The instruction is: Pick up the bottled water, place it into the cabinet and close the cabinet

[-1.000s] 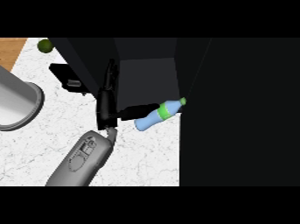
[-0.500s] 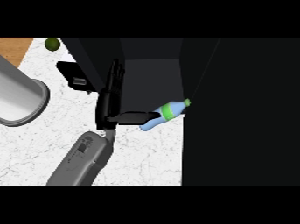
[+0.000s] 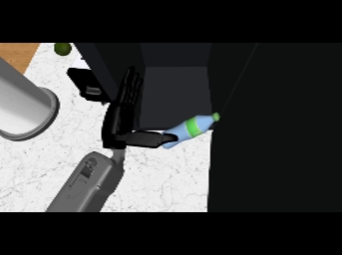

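One grey forearm in frame. The right hand sits near centre, slightly toward 9 o'clock, and its forearm comes up from 7 o'clock. The fingers are straight and close together, pointing to 12 o'clock and lying along the left edge of the cabinet opening. The thumb sticks out toward 3 o'clock. The hand is spread, not clamped on anything. The thumb tip meets the base end of the bottled water, and nothing is wrapped around the bottle.

The bottle is pale blue with a green band and a green cap. It is tilted, cap toward 2 o'clock and base toward 8 o'clock. It sits at the front lip of the cabinet, at the lower right corner of the opening, with the cap end touching or just beside the tall dark panel at 3 o'clock. Whether the bottle rests on the cabinet floor or on the counter is unclear.

A big cylinder stands on the counter at 9 o'clock, close to the camera. There is a black shape just past it; cannot tell what it is.

White marbled counter runs from 6 to 10 o'clock. A small green round item sits at 11 o'clock on the counter, well apart from the bottle. A wood strip shows at the far 10 o'clock corner.
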You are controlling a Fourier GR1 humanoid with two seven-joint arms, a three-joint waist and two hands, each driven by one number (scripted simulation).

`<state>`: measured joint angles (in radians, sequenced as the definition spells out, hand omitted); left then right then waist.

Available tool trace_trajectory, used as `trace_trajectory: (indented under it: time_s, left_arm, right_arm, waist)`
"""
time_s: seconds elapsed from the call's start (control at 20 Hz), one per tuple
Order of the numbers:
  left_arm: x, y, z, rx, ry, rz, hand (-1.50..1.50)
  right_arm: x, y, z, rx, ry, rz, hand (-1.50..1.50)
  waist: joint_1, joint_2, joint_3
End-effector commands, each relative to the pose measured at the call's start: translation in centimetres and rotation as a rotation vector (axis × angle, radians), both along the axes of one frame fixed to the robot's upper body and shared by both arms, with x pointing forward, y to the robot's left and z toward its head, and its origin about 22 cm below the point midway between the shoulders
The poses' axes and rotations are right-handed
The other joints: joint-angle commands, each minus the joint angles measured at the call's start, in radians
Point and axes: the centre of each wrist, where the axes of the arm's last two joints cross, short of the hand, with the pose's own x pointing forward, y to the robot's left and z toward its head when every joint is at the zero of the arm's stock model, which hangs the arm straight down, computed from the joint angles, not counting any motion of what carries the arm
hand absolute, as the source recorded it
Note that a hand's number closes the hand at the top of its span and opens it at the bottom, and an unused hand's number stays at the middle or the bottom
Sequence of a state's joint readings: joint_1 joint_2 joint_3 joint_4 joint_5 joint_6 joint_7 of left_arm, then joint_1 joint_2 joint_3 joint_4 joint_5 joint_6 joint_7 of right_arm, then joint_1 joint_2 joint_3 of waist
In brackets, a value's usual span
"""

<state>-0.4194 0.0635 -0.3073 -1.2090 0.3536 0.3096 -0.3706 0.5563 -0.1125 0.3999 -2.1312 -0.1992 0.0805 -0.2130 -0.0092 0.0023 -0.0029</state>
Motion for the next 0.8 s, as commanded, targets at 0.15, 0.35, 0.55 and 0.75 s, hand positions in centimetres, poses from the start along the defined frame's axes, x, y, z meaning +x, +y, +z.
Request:
trace_trajectory:
  time_s: [0.15, 0.35, 0.55, 0.75]
  left_arm:
    - [-3.5, 2.7, 3.1, -0.067, -0.069, 0.013, -1.50]
    - [-6.1, 2.1, 3.4, -0.108, -0.105, 0.016, -1.50]
    - [-10.0, 2.4, 4.0, -0.132, -0.088, -0.033, -1.50]
    - [-12.0, 1.7, 6.1, -0.150, -0.068, -0.078, -1.50]
  right_arm:
    - [-0.8, -0.7, 1.0, -0.010, 0.006, 0.000, -1.50]
    - [-0.5, 1.1, 0.2, -0.008, 0.018, 0.013, -1.50]
    - [-0.4, 0.7, 1.5, 0.018, 0.001, -0.003, -1.50]
    - [-0.3, 1.1, 1.3, -0.056, -0.024, 0.037, -1.50]
  waist:
    - [0.020, -0.008, 0.003]
    - [0.015, -0.006, 0.003]
    - [0.016, -0.006, 0.003]
    - [0.012, -0.005, 0.003]
